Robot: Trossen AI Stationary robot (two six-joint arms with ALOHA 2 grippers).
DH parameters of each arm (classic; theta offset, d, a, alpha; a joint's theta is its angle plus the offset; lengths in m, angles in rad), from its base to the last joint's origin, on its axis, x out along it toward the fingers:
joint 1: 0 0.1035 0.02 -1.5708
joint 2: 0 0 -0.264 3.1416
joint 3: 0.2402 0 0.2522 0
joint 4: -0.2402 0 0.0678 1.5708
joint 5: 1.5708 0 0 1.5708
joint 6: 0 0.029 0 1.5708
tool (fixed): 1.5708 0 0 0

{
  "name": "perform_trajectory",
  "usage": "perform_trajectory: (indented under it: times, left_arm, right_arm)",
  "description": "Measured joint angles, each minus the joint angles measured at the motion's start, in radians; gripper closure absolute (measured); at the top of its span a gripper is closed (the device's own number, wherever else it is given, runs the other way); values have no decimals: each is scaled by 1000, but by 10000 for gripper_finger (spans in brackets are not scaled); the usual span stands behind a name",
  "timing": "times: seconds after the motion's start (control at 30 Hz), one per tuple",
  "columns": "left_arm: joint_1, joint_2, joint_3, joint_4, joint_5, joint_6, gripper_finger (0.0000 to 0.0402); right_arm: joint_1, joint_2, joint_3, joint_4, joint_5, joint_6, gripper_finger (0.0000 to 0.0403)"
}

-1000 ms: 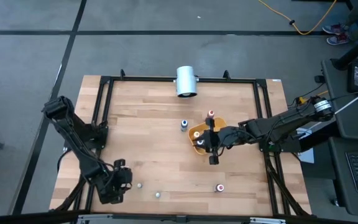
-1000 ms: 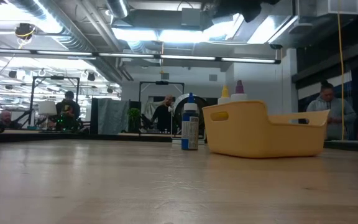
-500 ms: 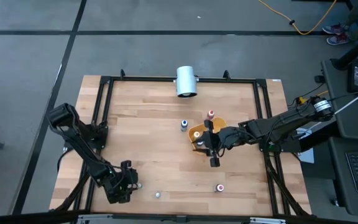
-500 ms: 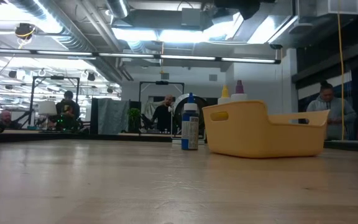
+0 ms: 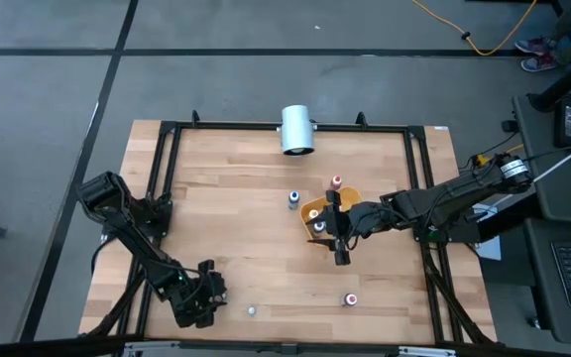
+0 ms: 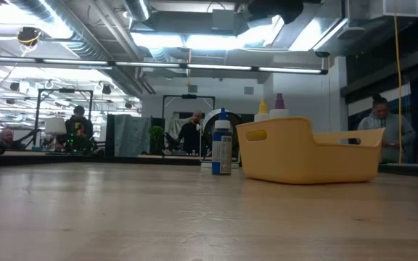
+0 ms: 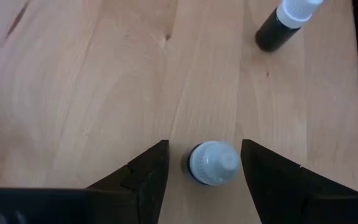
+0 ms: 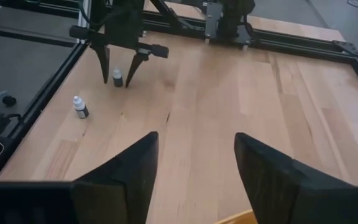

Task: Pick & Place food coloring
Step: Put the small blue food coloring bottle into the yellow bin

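Near the table's left front corner, left gripper [image 7: 201, 180] straddles an upright food-coloring bottle [image 7: 211, 163], fingers spread, not yet touching. Likely light, rigid, easily toppled: grasp the body below the cap. Right gripper [image 8: 194, 168], spread and empty, hovers over the yellow tray [image 5: 317, 220].

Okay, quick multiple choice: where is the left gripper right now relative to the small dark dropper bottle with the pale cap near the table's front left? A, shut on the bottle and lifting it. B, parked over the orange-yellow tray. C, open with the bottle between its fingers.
C: in the left wrist view the left gripper stands open, its dark fingers either side of the upright small dark dropper bottle, gaps showing on both sides.
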Motion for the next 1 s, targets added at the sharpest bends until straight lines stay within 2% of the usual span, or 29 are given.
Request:
perform_trajectory:
  times: [0.2,0.83,1.0]
  left_arm:
    - [-5,0,0,-4,19,-21,226]
    - [-10,0,3,-97,45,7,228]
    - [-11,1,1,-95,26,9,247]
  right_arm:
    - [0,0,0,0,0,0,189]
    - [0,0,0,0,1,3,189]
    - [0,0,0,0,1,3,189]
